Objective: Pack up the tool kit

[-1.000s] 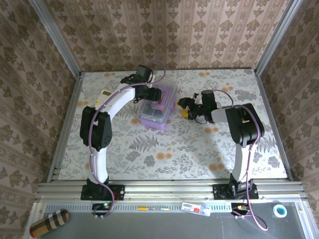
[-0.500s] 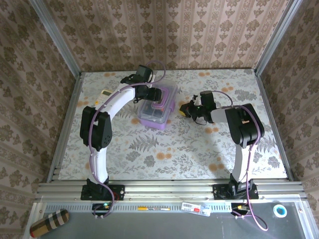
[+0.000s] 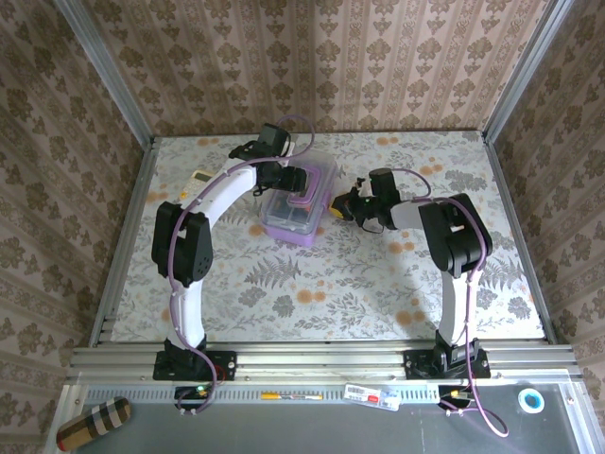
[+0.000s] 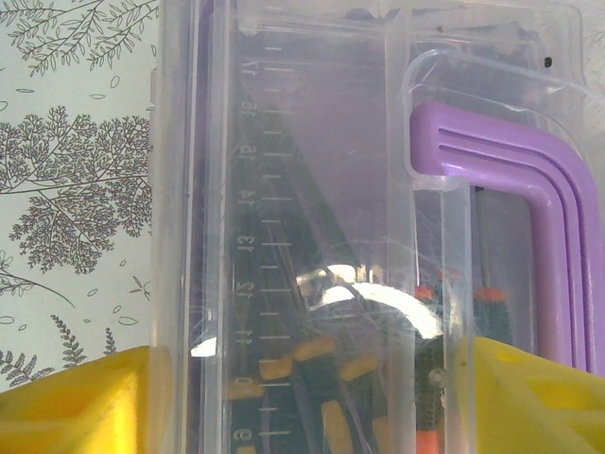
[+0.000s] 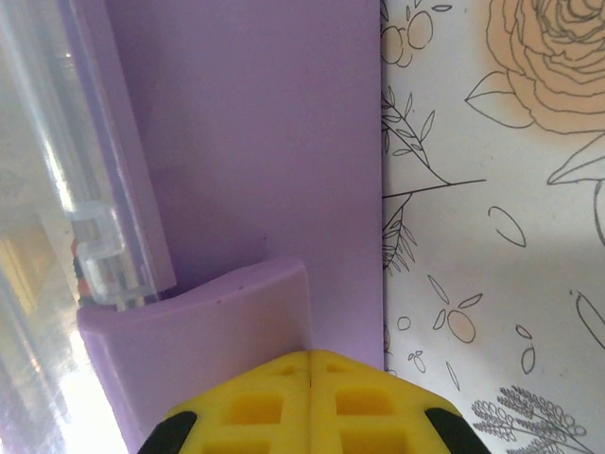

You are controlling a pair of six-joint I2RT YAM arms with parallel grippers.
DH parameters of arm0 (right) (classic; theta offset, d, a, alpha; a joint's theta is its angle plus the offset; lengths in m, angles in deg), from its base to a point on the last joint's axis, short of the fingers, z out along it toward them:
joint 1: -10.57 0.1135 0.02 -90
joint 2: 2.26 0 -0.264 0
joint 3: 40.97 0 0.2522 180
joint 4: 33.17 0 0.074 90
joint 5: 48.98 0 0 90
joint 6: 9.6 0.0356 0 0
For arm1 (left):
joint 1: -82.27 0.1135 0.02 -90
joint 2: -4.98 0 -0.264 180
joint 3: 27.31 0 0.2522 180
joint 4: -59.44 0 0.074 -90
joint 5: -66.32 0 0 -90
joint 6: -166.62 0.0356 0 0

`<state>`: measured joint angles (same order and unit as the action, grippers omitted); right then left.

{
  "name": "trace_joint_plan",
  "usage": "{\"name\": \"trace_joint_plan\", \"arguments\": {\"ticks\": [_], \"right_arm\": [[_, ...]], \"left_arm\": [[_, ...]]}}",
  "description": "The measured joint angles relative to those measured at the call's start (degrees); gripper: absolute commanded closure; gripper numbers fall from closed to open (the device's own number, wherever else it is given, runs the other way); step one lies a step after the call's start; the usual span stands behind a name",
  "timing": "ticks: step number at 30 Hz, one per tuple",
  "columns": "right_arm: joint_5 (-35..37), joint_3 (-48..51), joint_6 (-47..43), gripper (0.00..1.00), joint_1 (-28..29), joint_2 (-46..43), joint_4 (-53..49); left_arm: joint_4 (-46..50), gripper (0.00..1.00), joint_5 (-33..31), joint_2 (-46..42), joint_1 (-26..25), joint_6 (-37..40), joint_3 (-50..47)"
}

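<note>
Since the screwdrivers (image 4: 307, 374) already lie inside, stage: late, by my reading. The filling looks done and the closing is in hand.
Case: the purple tool-kit case (image 3: 295, 219) sits on the floral tabletop (image 5: 473, 189), toward the far middle, between the two arms.
Lid: the clear lid (image 4: 312, 170) is down over the case, with the purple handle (image 4: 539, 189) set into a moulded recess. Yellow-and-black and orange-and-green tool handles show through the plastic.
Left claw: the left claw (image 4: 312, 407) is spread wide above the lid. One yellow finger is at the lid's outer edge and the other is over the lid beside the handle. It grips the lid's raised part between them, and I cannot tell whether it presses down.
Right claw: the right claw (image 5: 312, 397) has its fingers closed together and empty, with the tips right at a purple tab (image 5: 208, 322) on the case's side wall.
Done: tools in, lid lowered.
Left to do: probably seating that tab so the lid locks. Whether it has caught is not visible.
Wrenches: too hard to pick out through the glare.
Bystander: the calculator (image 3: 201, 177) lies well apart to the left and is no part of the kit.
</note>
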<state>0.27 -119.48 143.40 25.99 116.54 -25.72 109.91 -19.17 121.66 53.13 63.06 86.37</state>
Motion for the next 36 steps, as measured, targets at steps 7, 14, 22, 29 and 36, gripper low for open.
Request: {"name": "trace_joint_plan", "arguments": {"ticks": [7,14,22,29,36], "right_arm": [[0.0,-1.7,0.9,1.0,0.5,1.4,-0.3],[0.1,-1.9,1.0,0.99,0.5,1.5,-1.0],[1.4,1.7,-0.8,0.94,-1.0,-1.4,-1.9],[2.1,6.0,-4.9,0.88,-6.1,-8.6,-6.3],[2.7,7.8,-8.9,0.84,-9.9,-12.8,-11.5]], "left_arm": [[0.1,0.43,-0.3,0.4,-0.2,0.0,0.1],[0.1,0.42,-0.5,0.4,-0.3,0.0,0.2],[-1.3,0.41,1.9,0.0,-0.8,0.0,-0.2],[-6.2,0.35,12.0,-0.4,-1.2,-1.8,-2.2],[-9.6,0.25,19.9,-1.4,-1.3,-6.4,-5.3]]}}
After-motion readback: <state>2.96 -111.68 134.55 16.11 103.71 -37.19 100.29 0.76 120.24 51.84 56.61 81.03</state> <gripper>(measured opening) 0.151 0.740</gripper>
